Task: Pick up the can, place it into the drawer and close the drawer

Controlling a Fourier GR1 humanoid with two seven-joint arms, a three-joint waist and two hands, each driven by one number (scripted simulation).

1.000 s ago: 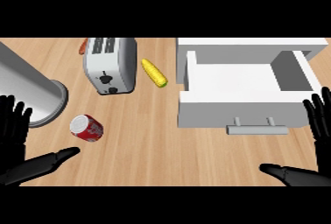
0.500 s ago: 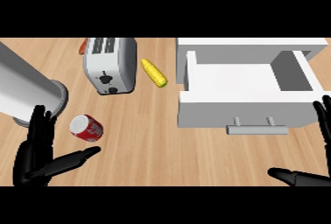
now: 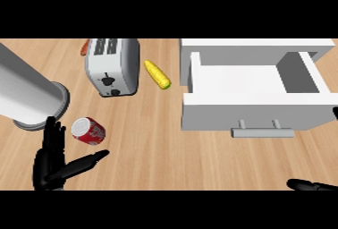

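Head view, red can (image 3: 88,131) just beside open left hand (image 3: 54,162), untouched

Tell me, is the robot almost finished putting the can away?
Not yet, it's near the start. The drawer already stands open, with nothing in it. The left hand is open right beside the can, which lies on the counter, not held. Left to do: grab the can, put it in the drawer and push the drawer shut.

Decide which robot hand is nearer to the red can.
Left. The left hand is open just beside the can; the right hand is far off at the lower right edge.
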